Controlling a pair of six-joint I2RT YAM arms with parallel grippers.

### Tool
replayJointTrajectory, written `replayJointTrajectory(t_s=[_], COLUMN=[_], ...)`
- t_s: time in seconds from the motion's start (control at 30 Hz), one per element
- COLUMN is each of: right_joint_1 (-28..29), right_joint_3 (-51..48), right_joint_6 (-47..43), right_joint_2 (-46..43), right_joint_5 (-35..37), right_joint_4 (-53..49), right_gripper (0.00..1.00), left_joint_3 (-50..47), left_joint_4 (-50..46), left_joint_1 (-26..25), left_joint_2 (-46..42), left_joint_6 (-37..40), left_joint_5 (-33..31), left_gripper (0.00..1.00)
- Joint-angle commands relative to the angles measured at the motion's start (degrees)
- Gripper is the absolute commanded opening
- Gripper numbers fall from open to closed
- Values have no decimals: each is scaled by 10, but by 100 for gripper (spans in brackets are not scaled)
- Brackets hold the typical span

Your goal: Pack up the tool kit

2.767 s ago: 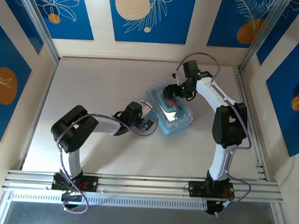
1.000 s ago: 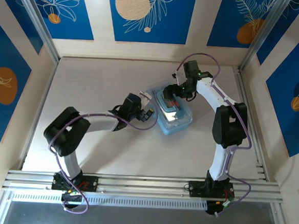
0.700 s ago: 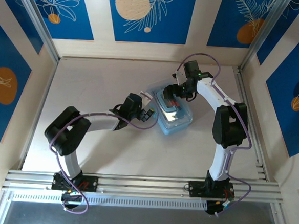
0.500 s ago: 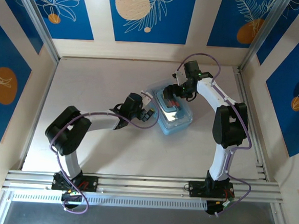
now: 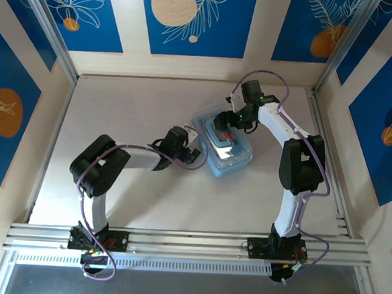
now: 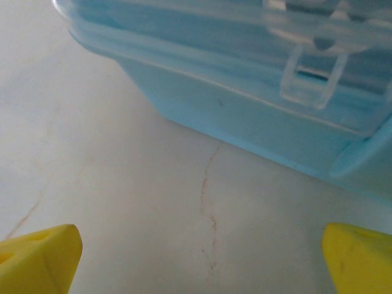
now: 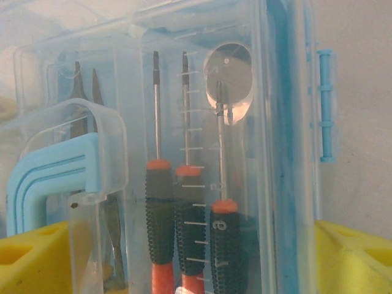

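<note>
The tool kit's light-blue case (image 5: 232,159) lies mid-table with its clear lid down. Through the lid (image 7: 202,37) I see three red-and-black screwdrivers (image 7: 184,214) side by side, thin metal plier tips (image 7: 86,82) and the case's blue handle (image 7: 43,177). My right gripper (image 5: 224,127) hovers over the lid's far end, open, with one yellow finger over the lid by the handle and the other just past the case's edge. My left gripper (image 5: 194,153) sits low on the table against the case's left side, open and with nothing between its fingers (image 6: 199,260). The blue case wall (image 6: 245,116) and a clear latch (image 6: 312,79) face it.
The table (image 5: 138,109) is pale, with a thin crack (image 6: 208,202) in front of the left gripper. Blue patterned panels wall in the back and both sides. A metal rail (image 5: 189,244) runs along the near edge by the arm bases.
The left arm's elbow has swung right and up while its gripper stays beside the case's left side. The right arm and the case have not moved.
</note>
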Motion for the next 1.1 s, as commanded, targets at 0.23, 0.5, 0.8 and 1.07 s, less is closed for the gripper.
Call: replayJointTrajectory(t_s=[0.23, 0.5, 0.8, 1.07], right_joint_1=[8, -53, -155, -161], right_joint_3=[-36, -91, -292, -611], right_joint_6=[18, 64, 122, 19], right_joint_2=[15, -108, -328, -503], right_joint_5=[-32, -63, 27, 128], right_joint_4=[-73, 17, 256, 583], right_gripper=[88, 89, 93, 99], left_joint_3=[-4, -38, -120, -258], left_joint_4=[9, -18, -19, 36], left_joint_1=[3, 57, 169, 271], left_joint_2=[-11, -121, -286, -388], left_joint_6=[-15, -71, -108, -113], left_joint_5=[7, 59, 52, -87], left_gripper=[100, 100, 100, 100])
